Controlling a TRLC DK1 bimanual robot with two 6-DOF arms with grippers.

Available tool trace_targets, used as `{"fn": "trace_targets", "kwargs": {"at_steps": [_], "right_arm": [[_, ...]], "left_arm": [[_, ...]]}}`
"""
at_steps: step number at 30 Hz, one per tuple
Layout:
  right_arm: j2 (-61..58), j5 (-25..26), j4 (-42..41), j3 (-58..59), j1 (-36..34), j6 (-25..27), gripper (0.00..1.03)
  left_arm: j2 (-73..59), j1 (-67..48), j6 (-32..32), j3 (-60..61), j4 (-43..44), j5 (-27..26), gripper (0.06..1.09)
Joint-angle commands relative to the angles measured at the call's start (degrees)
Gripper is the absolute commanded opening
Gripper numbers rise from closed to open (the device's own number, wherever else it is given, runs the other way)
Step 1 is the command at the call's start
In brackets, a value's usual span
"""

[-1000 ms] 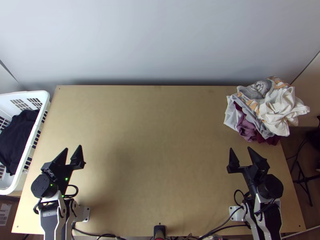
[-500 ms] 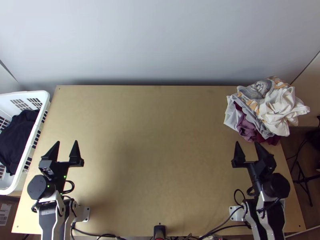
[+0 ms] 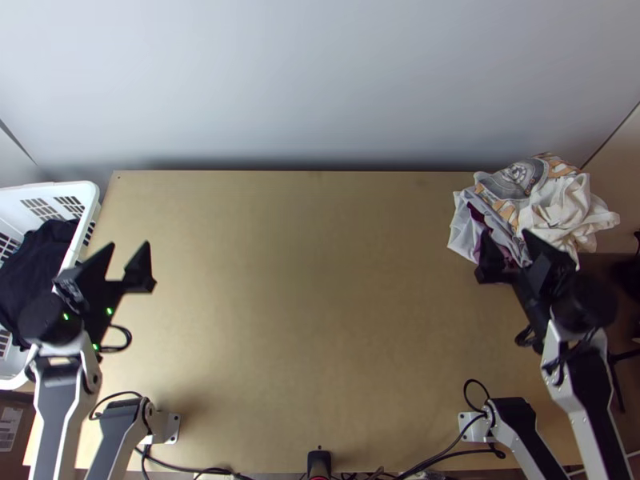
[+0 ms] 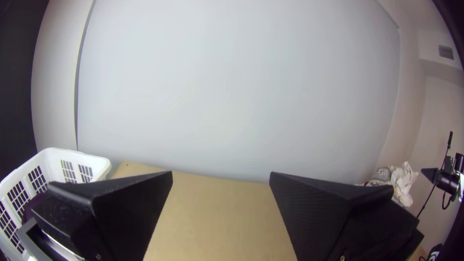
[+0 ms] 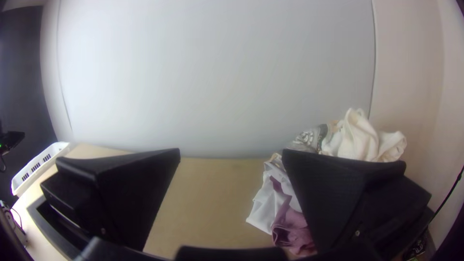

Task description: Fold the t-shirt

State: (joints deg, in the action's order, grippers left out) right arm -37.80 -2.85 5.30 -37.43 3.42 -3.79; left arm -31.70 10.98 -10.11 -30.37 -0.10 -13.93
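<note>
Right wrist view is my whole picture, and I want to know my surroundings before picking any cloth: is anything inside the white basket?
Observer: Yes, the white basket has dark cloth in it.
Operator: Thanks. I can't judge the left tool from here; is it open or shut?
Observer: The left tool is open, its fingers standing well apart.
Operator: And how does the pile of cloth sit on the table at its far right?
Observer: The pile of cloth covers the far right corner of the table, spreading past it.
</note>
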Motion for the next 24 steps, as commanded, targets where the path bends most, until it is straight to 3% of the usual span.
{"fn": "trace_targets", "kwargs": {"at_steps": [1,12,24], "right_arm": [[-12.4,0.0,5.0,-14.3,0.2,0.2,0.98],[-27.5,0.0,5.9,-29.1,2.8,0.5,0.98],[-43.4,2.5,1.7,-36.9,5.7,1.0,0.98]], "left_arm": [[-14.7,0.5,-2.9,-18.3,-6.8,-1.1,1.03],[-34.4,-3.4,0.1,-40.5,-17.7,1.2,1.03],[-50.7,-6.7,5.2,-48.7,-21.3,8.9,1.03]]}}
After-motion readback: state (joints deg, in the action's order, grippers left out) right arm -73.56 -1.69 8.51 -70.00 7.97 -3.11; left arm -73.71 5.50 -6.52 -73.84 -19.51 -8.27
